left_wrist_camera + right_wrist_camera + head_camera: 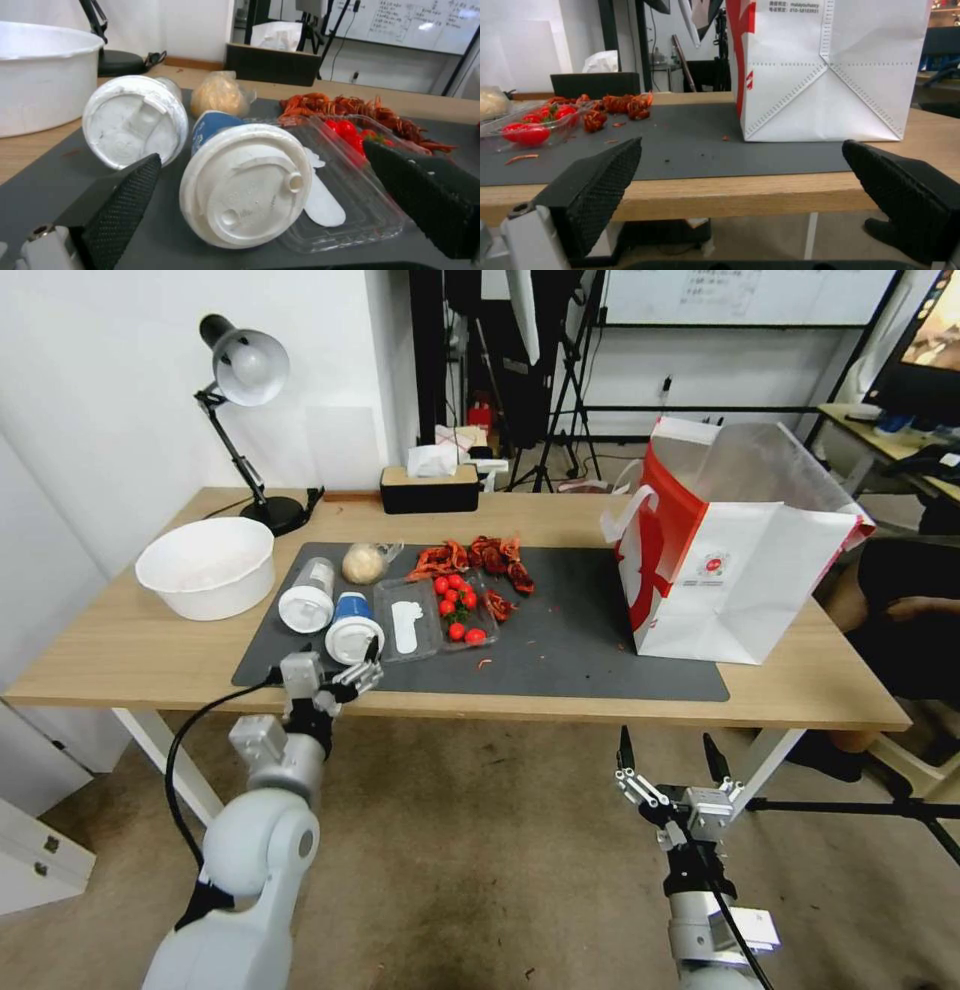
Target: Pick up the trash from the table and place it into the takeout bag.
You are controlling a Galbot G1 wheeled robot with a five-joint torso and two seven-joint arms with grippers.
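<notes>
Blue cup with white lid (pixel 352 632) lies on its side on the dark mat (pixel 560 655) nr the table (pixel 130 655) front edge, lid facing the left claw (pixel 340 670), which sits w/ fingers spread wide just short of it, gripping nothing. Clear white-lidded cup (pixel 306 596) lies beside it, wrapped beige lump (pixel 364 563) behind. Right claw (pixel 672 762) hangs released just off the table edge, in front of the takeout bag (pixel 730 560) standing upright on the mat's right end.

Head view high over table (pixel 140 655), wrist views low at its near edge, all sharing mat (pixel 570 645).
</notes>
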